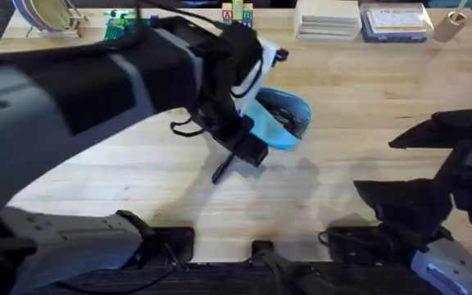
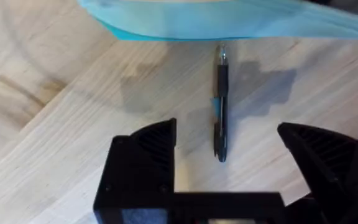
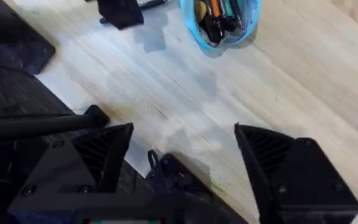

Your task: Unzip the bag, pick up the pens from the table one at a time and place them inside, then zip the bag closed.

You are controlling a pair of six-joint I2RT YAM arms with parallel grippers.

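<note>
The light-blue bag (image 1: pixel 289 123) lies mid-table, unzipped. In the right wrist view the bag (image 3: pixel 194 28) gapes open with several pens (image 3: pixel 215 18) inside. One slim black pen (image 2: pixel 221 106) with a silvery tip lies on the table (image 1: pixel 367 90) just beside the bag's edge (image 2: pixel 229 25). My left gripper (image 2: pixel 227 143) hovers over this pen, open, one finger on either side and clear of it. From overhead the pen (image 1: pixel 222 170) pokes out from under the left gripper (image 1: pixel 248 149). My right gripper (image 3: pixel 185 146) is open and holds nothing, raised near the front right (image 1: pixel 383 168).
Along the back edge stand a clear plastic box (image 1: pixel 396 23), a white stack (image 1: pixel 328 18), a cup (image 1: pixel 451 24), toy blocks (image 1: pixel 238 14), a green item (image 1: pixel 121 26) and a plate rack (image 1: pixel 47 15). A black cable (image 1: pixel 185 127) loops beside the left wrist.
</note>
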